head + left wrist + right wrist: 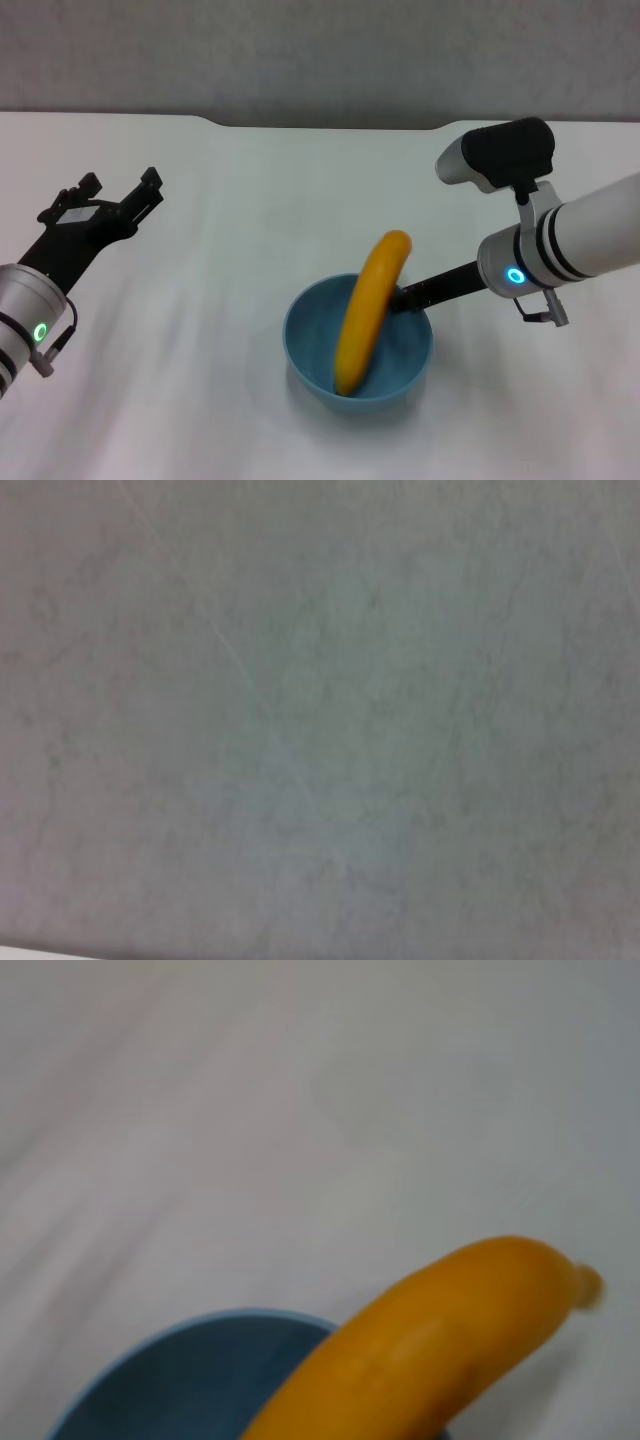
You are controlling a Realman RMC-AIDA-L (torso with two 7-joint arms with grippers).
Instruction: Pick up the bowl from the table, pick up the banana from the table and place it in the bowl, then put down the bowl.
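The light-blue bowl (400,362) is at the middle of the white table (200,260). The yellow-orange banana (368,312) lies in it, its lower end against the near inside wall and its upper end sticking out over the far rim. My right gripper (408,295) reaches in from the right and is opening at the bowl's far right rim, its fingertips partly hidden by the banana. The right wrist view shows the bowl (190,1375) and the banana (440,1350) close up. My left gripper (122,188) is open and empty above the table's left side.
The table's far edge has a shallow notch (330,125) with a grey wall behind it. The left wrist view shows only a bare pale surface (320,720).
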